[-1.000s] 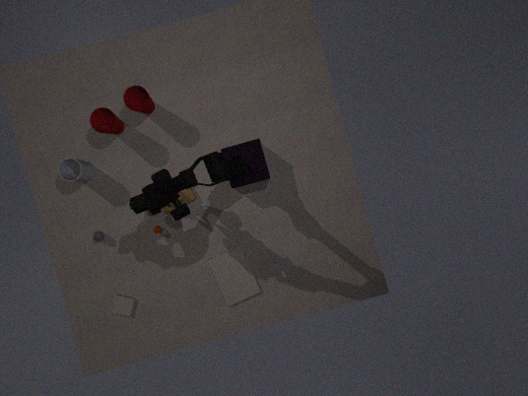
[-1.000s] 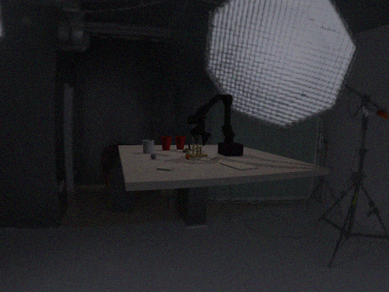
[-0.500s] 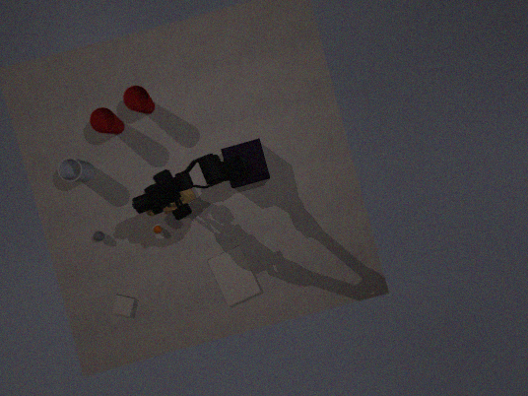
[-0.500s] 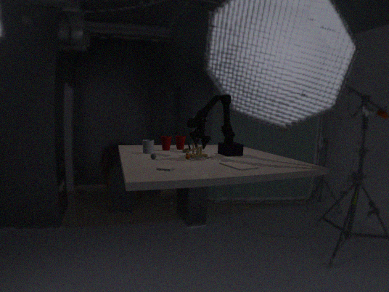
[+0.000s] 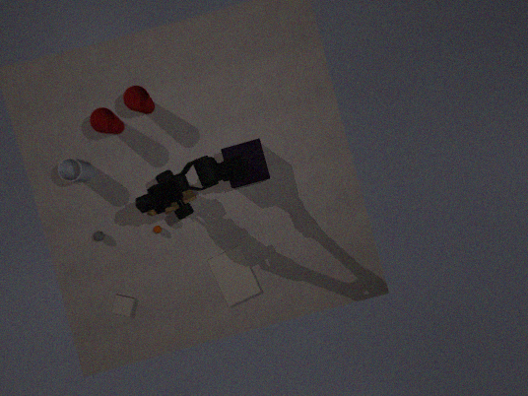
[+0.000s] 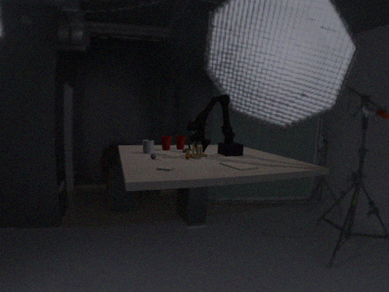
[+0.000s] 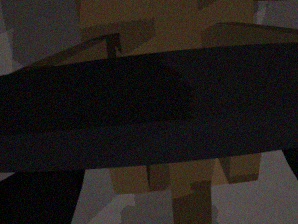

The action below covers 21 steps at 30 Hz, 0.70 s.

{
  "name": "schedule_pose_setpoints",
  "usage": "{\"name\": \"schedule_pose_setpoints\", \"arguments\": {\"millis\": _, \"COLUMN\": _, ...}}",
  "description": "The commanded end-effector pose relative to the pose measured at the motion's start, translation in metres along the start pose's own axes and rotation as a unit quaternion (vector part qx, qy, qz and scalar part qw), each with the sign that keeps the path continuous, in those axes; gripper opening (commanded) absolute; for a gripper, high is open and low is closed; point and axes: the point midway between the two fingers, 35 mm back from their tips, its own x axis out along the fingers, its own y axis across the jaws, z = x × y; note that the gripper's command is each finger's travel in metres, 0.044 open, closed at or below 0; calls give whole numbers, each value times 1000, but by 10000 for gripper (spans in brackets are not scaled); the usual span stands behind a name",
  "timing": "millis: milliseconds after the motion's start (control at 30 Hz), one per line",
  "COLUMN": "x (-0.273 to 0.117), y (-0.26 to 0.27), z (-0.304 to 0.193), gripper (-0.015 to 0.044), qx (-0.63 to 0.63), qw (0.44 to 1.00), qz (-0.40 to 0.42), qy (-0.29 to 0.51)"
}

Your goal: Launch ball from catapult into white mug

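Observation:
The wooden catapult [image 5: 189,196] [image 6: 197,155] [image 7: 167,22] stands mostly hidden beneath the arm in the top view. Its dark crossbar [image 7: 150,135] spans the wrist view, very close to the camera. My gripper [image 6: 198,146] [image 7: 182,139] is open and empty, low over the catapult, with a finger at each side of the wrist view. An orange ball [image 5: 157,230] [image 6: 188,157] lies on the table beside the catapult. A grey ball [image 5: 99,235] [image 6: 153,156] lies farther from the arm's base. The white mug [image 5: 69,169] [image 6: 147,147] stands upright near the far edge.
Two red cups [image 5: 137,99] [image 5: 104,120] [image 6: 166,142] [image 6: 180,142] stand beyond the mug. A pale flat panel [image 5: 235,281] [image 6: 239,165] and a small pale tile [image 5: 124,305] [image 6: 165,168] lie on the table. The dark arm base [image 5: 258,165] [image 6: 230,149] stands to the right of the catapult.

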Motion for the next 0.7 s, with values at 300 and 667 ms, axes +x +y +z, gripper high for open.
{"name": "schedule_pose_setpoints", "arguments": {"millis": 300, "x": 2, "y": 0, "z": -1, "gripper": 256, "qx": 0, "qw": 1000, "qz": 0, "qy": 1}}
{"name": "schedule_pose_setpoints", "arguments": {"millis": 667, "x": 0, "y": 0, "z": 0, "gripper": 85, "qx": 0, "qw": 1000, "qz": 0, "qy": 1}}
